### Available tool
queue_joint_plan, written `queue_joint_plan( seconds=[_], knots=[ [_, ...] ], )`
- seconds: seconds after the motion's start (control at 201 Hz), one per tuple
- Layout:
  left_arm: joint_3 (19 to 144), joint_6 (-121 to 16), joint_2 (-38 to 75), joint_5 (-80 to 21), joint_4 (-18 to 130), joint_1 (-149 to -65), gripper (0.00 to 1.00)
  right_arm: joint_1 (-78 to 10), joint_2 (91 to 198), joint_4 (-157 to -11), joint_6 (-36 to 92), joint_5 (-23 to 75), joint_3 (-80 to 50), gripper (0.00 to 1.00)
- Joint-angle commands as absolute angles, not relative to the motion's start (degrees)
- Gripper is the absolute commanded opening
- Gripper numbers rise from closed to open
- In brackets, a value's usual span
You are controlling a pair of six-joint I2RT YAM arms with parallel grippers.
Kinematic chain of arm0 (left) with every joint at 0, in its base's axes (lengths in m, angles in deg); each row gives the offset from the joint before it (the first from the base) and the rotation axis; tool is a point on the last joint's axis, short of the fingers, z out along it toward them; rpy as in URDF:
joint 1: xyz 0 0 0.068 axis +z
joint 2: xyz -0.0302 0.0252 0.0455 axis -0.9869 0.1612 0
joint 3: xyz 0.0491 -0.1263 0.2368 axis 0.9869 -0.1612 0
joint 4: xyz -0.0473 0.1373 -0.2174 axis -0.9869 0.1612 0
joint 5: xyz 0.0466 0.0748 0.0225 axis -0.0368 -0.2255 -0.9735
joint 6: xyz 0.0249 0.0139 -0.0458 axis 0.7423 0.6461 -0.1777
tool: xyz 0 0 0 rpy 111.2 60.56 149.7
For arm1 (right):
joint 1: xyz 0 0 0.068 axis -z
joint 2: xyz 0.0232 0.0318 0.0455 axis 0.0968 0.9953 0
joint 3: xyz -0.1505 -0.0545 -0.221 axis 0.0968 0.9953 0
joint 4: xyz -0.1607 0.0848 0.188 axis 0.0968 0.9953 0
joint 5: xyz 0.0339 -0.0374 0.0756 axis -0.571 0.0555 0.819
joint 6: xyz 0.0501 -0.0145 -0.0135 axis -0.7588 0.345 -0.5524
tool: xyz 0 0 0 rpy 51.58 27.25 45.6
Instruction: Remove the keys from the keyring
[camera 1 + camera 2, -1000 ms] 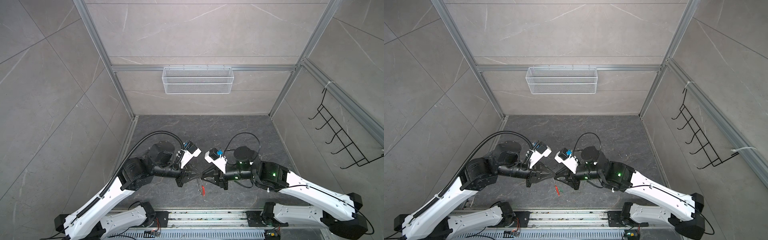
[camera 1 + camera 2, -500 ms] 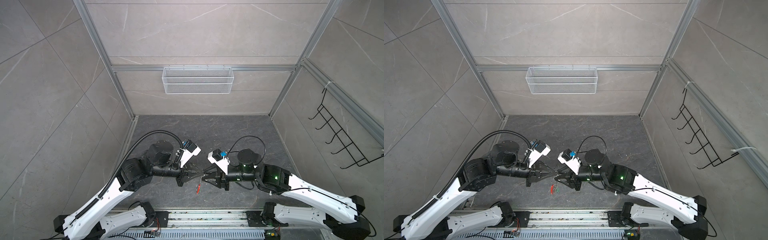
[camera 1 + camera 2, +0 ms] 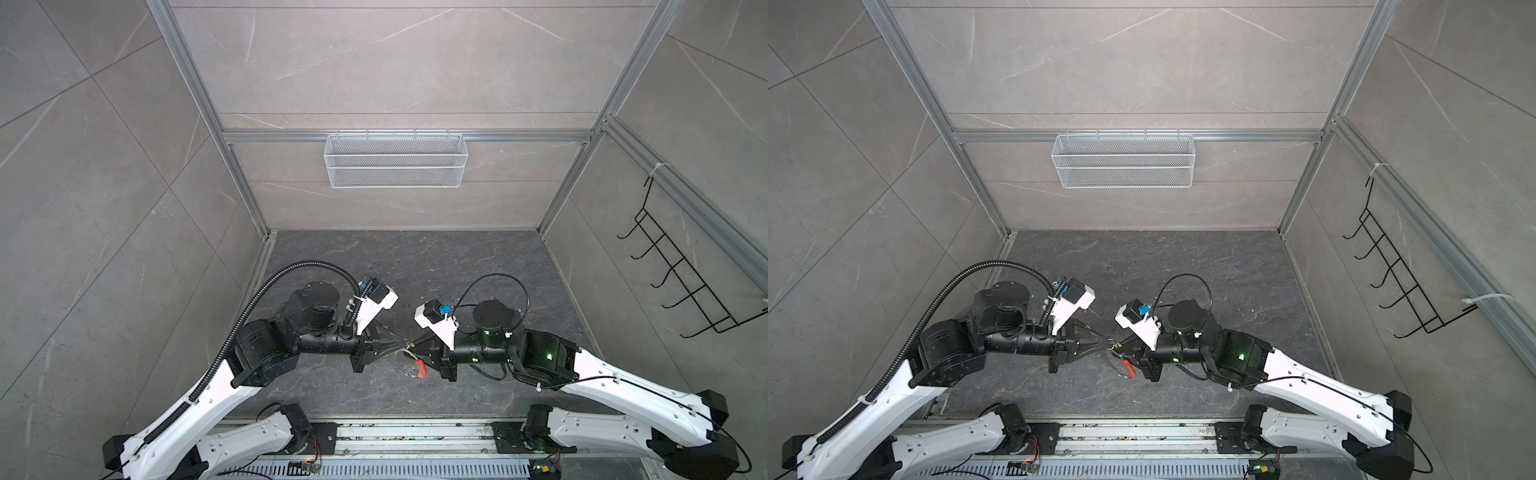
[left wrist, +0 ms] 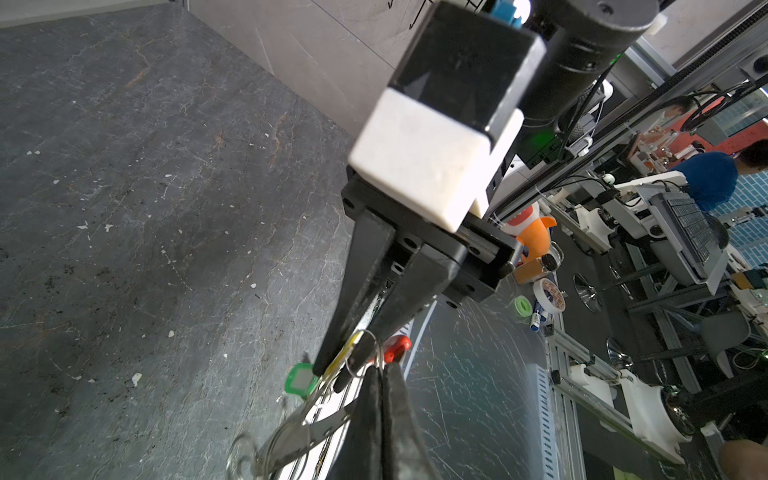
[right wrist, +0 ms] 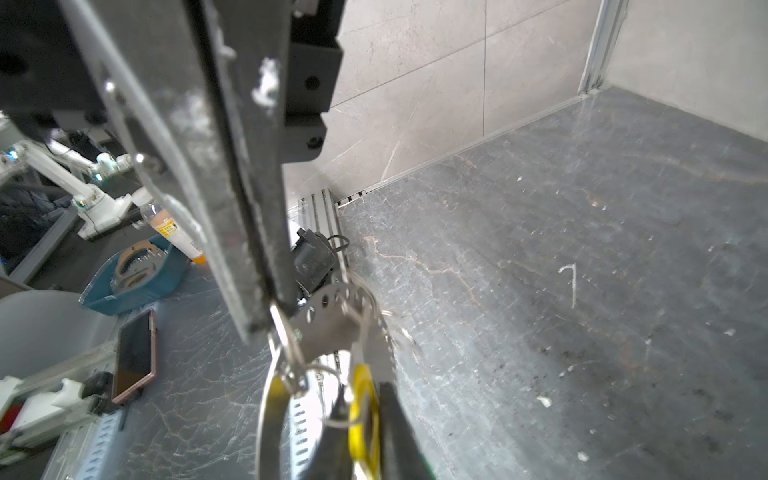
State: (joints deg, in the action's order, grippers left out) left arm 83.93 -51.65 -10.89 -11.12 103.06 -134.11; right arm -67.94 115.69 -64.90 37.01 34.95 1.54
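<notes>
The keyring (image 3: 406, 362) hangs between both grippers just above the floor; its red sleeve (image 3: 420, 370) (image 3: 1128, 369) points down. My left gripper (image 4: 381, 368) (image 3: 402, 341) is shut on the ring's thin wire (image 5: 266, 411). My right gripper (image 5: 363, 399) (image 3: 412, 344) meets it tip to tip and is shut on the yellow tag (image 5: 365, 415) (image 4: 347, 351) of one of the keys. The green tag (image 4: 300, 378) dangles free beside the right fingers (image 4: 357, 299). A metal key blade (image 4: 299, 432) (image 5: 332, 320) hangs from the ring.
A white wire basket (image 3: 394, 165) hangs on the back wall and a black hook rack (image 3: 681, 282) on the right wall. The dark stone floor (image 3: 415, 266) stretches behind the arms. The rail (image 3: 415, 436) runs along the front edge.
My right gripper opened a little and then closed on the yellow tag. The hanging ring with its red sleeve swung slightly to the right. The left gripper stayed shut.
</notes>
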Motion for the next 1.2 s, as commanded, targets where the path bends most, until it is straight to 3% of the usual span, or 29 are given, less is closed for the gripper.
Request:
queue_joint_plan(
  seconds=[0.0,0.608,1.19],
  knots=[
    [84.1,-53.0,-12.0,-12.0,98.0,-134.3,0.00,-68.7,117.4,-63.7,38.2,34.6,-0.5,0.00],
    [74.6,-54.7,-16.3,-19.3,88.4,-134.3,0.00,-73.2,120.1,-72.1,38.9,35.7,1.1,0.00],
    [70.3,-52.6,-24.1,-27.6,90.1,-134.3,0.00,-73.2,110.2,-70.1,34.2,20.5,10.3,0.00]
  ],
)
